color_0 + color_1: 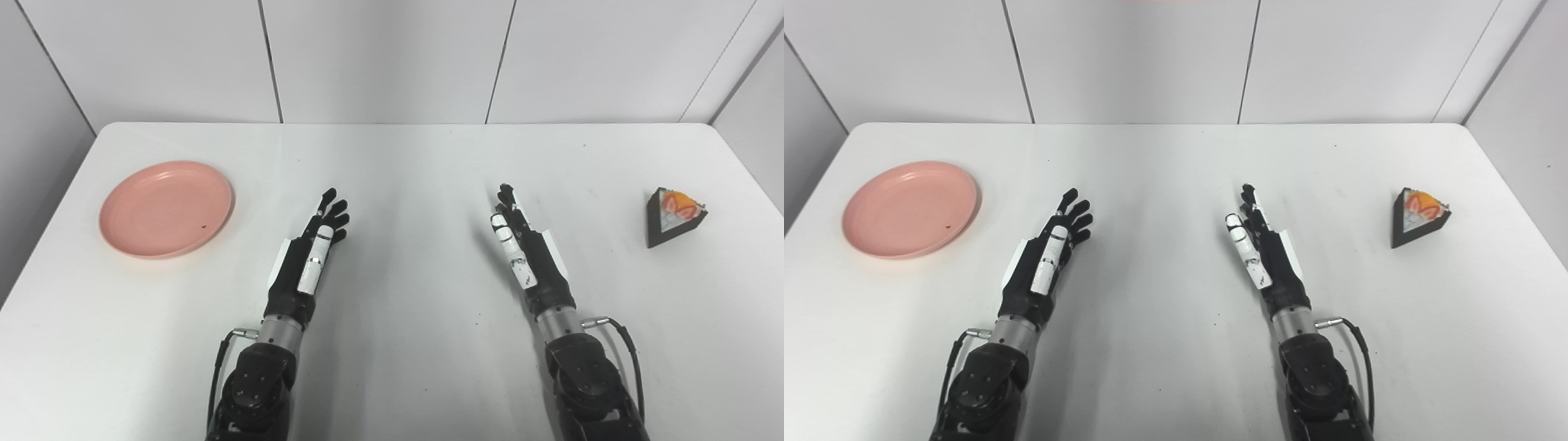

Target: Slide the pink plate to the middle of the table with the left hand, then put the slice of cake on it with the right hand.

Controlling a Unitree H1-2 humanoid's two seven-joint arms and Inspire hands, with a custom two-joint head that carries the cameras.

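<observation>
White wall panels with dark vertical seams back a white tabletop with rounded far corners. Left eye view: the pink plate lies flat near the left edge, bare apart from a small dark speck on its surface; the slice of cake, a dark wedge with a white and orange top, sits near the right edge. Between them, the left hand and the right hand reach forward over the middle of the surface, well apart from each other and from both objects, each with fingers stretched out and slightly spread, holding nothing. Whether the palms rest on the surface or hang just above it cannot be told. Right eye view: the same layout appears shifted toward the left, with the plate closer to the picture's left border, the cake wedge further in from the right border, and a cable looping from each dark forearm near the wrist.
</observation>
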